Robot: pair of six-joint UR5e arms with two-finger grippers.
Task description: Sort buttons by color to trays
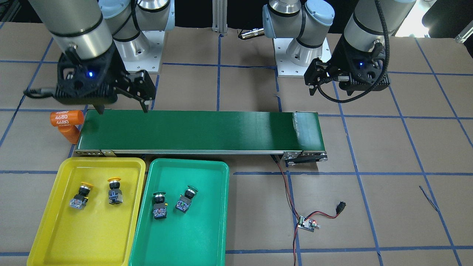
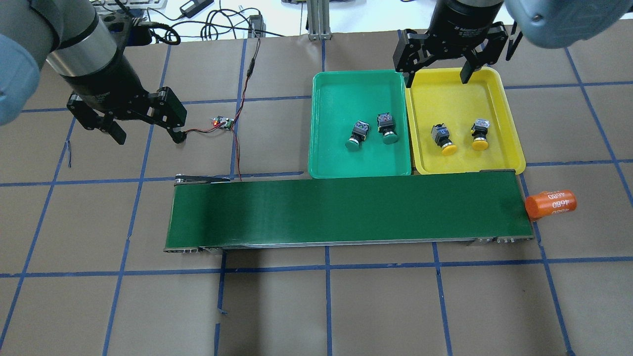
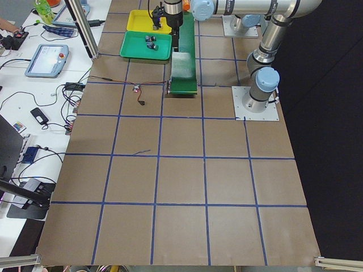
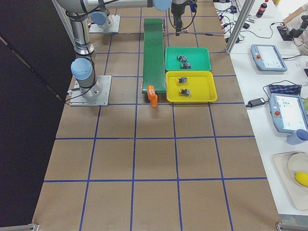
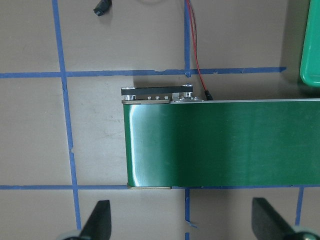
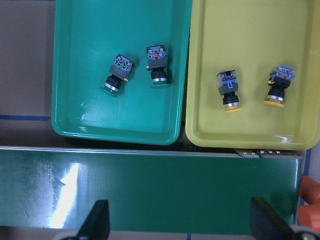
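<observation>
Brown table (image 2: 316, 306) | buttons (image 2: 387, 127) in trays (image 2: 346, 84) near right gripper (image 2: 437, 80), far from left gripper (image 2: 148, 139) | both spread apart, empty

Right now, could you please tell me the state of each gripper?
Left gripper: open, holding nothing.
Right gripper: open, holding nothing.

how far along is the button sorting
Done: both yellow-capped buttons lie in the yellow tray, both green-capped buttons in the green tray. In hand: nothing; the left gripper and right gripper hang open and empty. Left: seemingly nothing, since the conveyor belt carries no button.
</observation>
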